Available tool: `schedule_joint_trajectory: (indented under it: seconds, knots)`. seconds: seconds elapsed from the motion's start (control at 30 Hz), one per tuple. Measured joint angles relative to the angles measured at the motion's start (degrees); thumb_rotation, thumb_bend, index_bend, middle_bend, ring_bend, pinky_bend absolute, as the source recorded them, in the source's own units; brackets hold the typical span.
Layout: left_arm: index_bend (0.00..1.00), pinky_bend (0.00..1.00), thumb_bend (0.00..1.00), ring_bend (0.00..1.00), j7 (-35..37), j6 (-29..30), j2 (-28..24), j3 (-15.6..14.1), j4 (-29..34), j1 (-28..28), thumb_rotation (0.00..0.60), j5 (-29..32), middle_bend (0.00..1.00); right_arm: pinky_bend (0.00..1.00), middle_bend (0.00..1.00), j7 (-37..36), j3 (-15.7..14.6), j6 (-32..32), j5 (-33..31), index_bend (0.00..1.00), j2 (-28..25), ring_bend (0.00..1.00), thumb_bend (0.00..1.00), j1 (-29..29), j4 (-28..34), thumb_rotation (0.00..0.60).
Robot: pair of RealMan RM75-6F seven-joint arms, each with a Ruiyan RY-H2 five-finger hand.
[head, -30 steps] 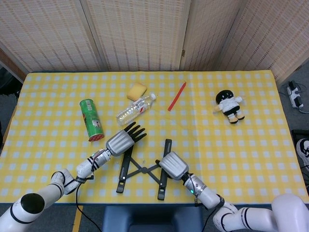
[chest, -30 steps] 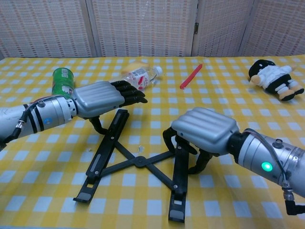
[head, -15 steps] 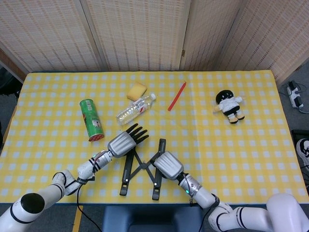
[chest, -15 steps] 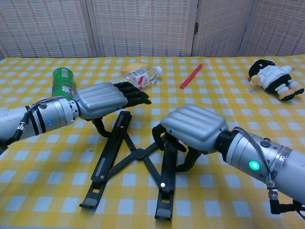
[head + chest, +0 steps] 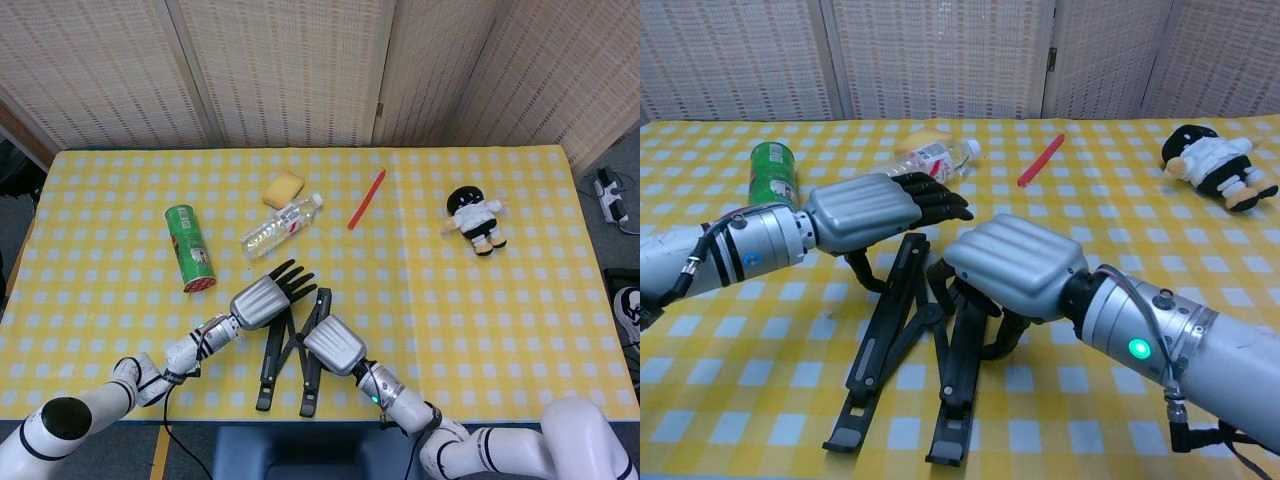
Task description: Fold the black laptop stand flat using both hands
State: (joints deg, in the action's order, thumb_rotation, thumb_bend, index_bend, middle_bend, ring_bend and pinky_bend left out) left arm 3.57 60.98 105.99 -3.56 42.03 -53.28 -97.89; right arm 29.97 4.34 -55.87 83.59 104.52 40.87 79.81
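Laptop stand (image 5: 902, 340): black, lying on the checked tablecloth (image 5: 760, 400) between and beneath the two hands; its two long bars sit close together, nearly side by side, with the cross-links drawn in between them. In the head view the stand (image 5: 270, 352) runs from under the hands toward the near table edge.
Left hand (image 5: 862, 211): above the far end of the stand's left bar, palm down, dark fingers (image 5: 935, 203) stretched out flat and apart past the bar; thumb hooked down beside the bar. It is not gripping the bar. Seen from the head as well (image 5: 262, 298).
Left arm: low over the table, reaching in from the near left corner.
Right hand (image 5: 1012, 268): over the far end of the right bar, knuckles up, fingers curled down around that bar and gripping it. Also seen from the head (image 5: 334, 345).
Right arm: slanting in from the near right, wrist showing a green light (image 5: 1135, 349).
Hands to each other: just beside one another, the stand's far ends below them.
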Motion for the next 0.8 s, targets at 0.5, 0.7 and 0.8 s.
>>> schedule_joint_trajectory:
  seconds: [0.5,0.7,0.8]
  knots:
    - [0.03,0.00,0.10,0.02,-1.8,0.0,-2.3,1.0,3.7,0.7,0.600,1.4,0.07,0.76,0.64,0.6,-0.6,0.8,0.2,0.37,-2.5,0.72,0.00,0.6,4.7,0.600]
    - [0.03,0.00,0.10,0.02,-2.0,1.9,-5.5,1.6,7.5,2.6,0.600,2.6,0.07,0.40,0.25,0.1,-0.4,6.9,-1.0,0.03,-8.5,0.37,0.00,3.1,10.7,0.600]
    - [0.03,0.00,0.10,0.02,-2.3,2.8,-7.5,2.0,9.9,3.6,0.600,3.4,0.07,0.21,0.10,0.5,0.1,12.1,-3.0,0.00,-11.4,0.22,0.00,5.6,13.2,0.600]
